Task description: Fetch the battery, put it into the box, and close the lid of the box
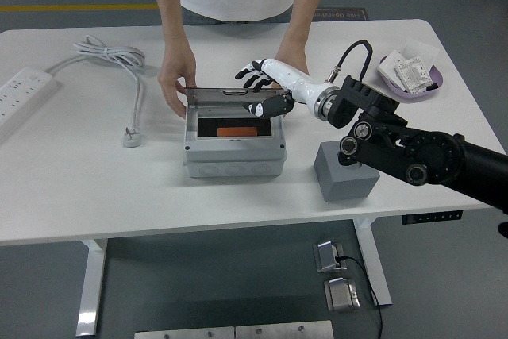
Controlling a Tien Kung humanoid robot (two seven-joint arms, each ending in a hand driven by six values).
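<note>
The robot's right hand (262, 94), white-shelled with black fingers, rests on the free edge of the grey transparent hinged lid (230, 99). The thumb lies against the lid's front face and the other fingers are spread above its top edge. The hand grips nothing; it bears on the lid as a pusher. The left hand is not in view.

The lid is tilted forward and partly lowered over the grey rectangular plastic box (233, 147). The orange flat battery (236, 131) lies inside the box on its dark floor, so the closing step is judged to be the step in hand.

Procedure for a clean close:
- Press down and toward the near edge, following the arc of the hinge.
- Keep contact near the middle of the free edge so the lid does not twist.
- Keep the fingers clear of the gap between the lid and the rim before the lid seats.
- Apply final pressure only when the lid lies flat on the rim.

A person's hands (176, 77) hold the box at its far corners and steady it on the white surface (79, 188).

No brand, label or writing is legible. The packets in the purple tray (409, 74) carry print too small to read.
</note>
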